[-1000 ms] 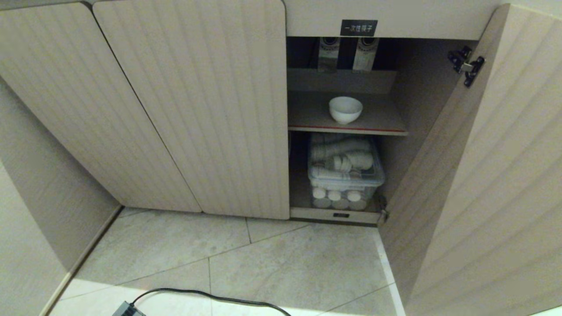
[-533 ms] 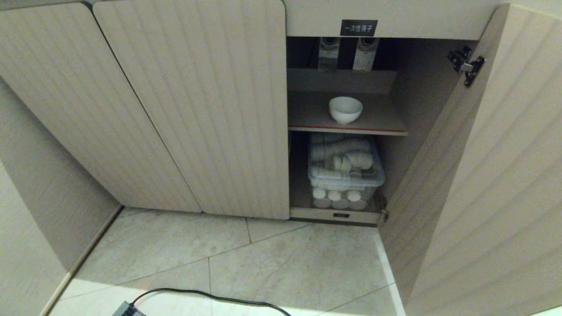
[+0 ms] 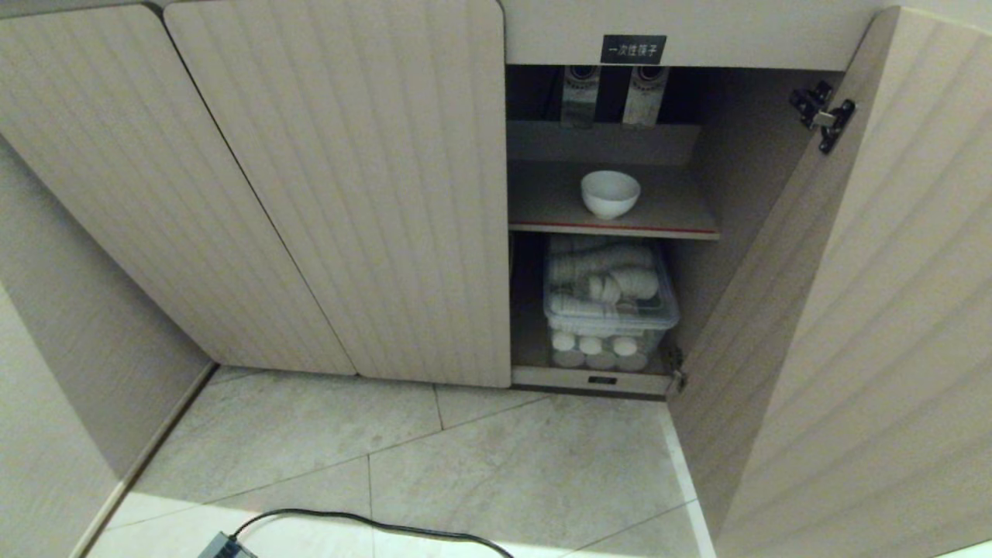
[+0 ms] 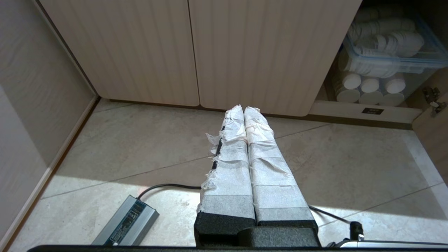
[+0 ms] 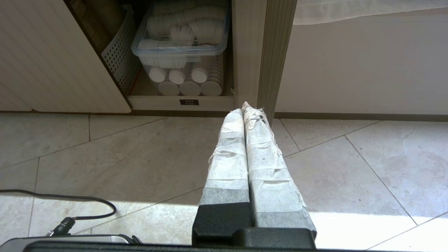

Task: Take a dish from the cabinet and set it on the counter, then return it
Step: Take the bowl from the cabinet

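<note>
Nothing moved since a second ago. Dish (image 3: 610, 193) upright on cabinet (image 3: 341, 194) upper shelf (image 3: 542, 203), door open. My left pincer (image 4: 244, 111) and right pincer (image 5: 246, 109) pressed closed, empty, low over floor (image 3: 504, 465).

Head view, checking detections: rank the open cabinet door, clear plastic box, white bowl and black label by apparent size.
1. open cabinet door, though nearest the camera
2. clear plastic box
3. white bowl
4. black label, similar width to the bowl but thinner

Dish (image 3: 610, 193) on cabinet (image 3: 341, 194) shelf (image 3: 612, 227)
</note>
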Available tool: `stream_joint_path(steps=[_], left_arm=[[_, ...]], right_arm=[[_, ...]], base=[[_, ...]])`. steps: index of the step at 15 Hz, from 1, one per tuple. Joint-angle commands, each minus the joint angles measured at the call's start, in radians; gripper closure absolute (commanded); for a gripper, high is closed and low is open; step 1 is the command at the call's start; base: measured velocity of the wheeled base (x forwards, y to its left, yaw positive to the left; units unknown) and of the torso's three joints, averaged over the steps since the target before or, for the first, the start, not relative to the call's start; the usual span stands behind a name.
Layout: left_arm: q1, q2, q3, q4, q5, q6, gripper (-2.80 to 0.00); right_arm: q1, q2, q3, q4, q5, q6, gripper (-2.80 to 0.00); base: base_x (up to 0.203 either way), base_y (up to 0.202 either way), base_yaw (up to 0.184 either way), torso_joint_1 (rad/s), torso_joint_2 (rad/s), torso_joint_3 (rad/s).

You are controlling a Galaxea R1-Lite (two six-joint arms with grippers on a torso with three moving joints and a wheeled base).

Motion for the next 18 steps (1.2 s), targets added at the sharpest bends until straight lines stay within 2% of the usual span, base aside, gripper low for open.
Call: stream_joint_path(steps=[1,9,18], left_arm=[[0.0,0.0,0.001,0.0,0.001,0.001,0.0],[0.0,0.0,0.001,0.0,0.001,-0.001,0.0],[0.0,0.0,0.001,0.0,0.001,-0.001,0.0]], right_arm=[[0.0,0.001,0.0,0.0,0.0,0.001,0.0],[0.0,0.001,0.0,0.0,0.0,0.001,0.0],[0.0,0.001,0.0,0.0,0.0,0.001,0.0]], base=[[0.0,0.0,0.0,0.0,0.0,0.0],[0.001,0.011,0.001,0.0,0.0,0.0],[0.0,0.188,-0.001,0.002,0.0,0.001]])
